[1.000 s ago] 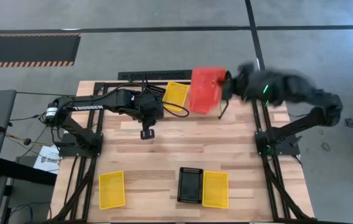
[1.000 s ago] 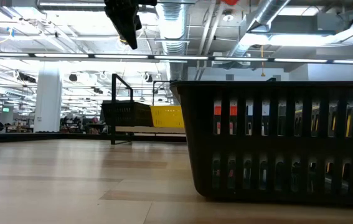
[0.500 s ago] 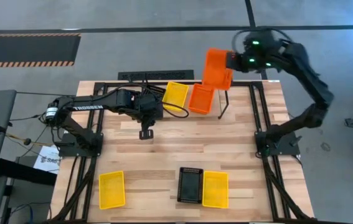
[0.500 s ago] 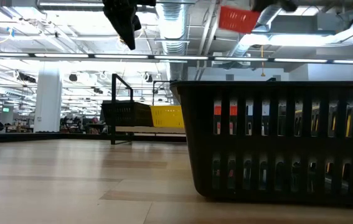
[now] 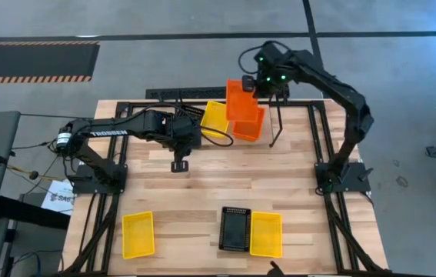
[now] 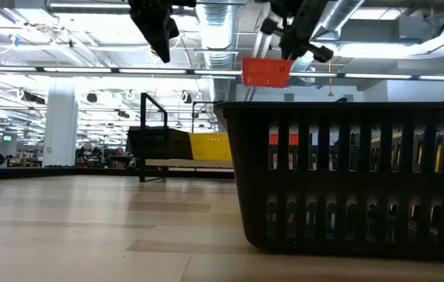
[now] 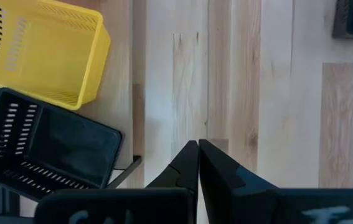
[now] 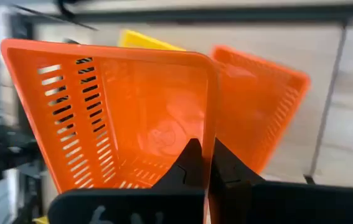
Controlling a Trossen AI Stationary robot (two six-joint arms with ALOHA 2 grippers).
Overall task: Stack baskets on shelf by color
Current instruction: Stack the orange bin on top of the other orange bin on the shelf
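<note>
My right gripper [image 5: 256,81] is over the table's far edge, shut on a red-orange basket [image 5: 239,97] above the shelf [image 5: 274,128]. A second red-orange basket [image 5: 251,125] and a yellow basket [image 5: 216,117] sit on the shelf. The left wrist view also shows a black basket [image 7: 45,152] beside the yellow one [image 7: 45,50]. My left gripper [image 5: 181,164] hangs shut over bare wood near the shelf, touching nothing. Near the table's near edge lie a yellow basket [image 5: 138,235], a black one [image 5: 237,228] and another yellow one [image 5: 266,233]. My right gripper pinches the red-orange basket's side wall at its rim [image 8: 211,134], one finger inside the basket and one outside. The fingers come from above. The basket is lifted clear, close to level [image 6: 267,72], above the other red-orange basket [image 8: 269,106].
In the low view the near black basket [image 6: 347,172] fills the right foreground and hides much of the shelf [image 6: 145,133] behind it. Black rail frames [image 5: 327,154] run along both table sides. Bare wood [image 5: 225,177] lies between the shelf and the near baskets.
My right gripper has swung toward the table's left and come down with the red-orange basket. It went from high above the shelf to just over the shelf's red-orange basket. The held basket has turned from tilted toward level. My left arm has kept still.
</note>
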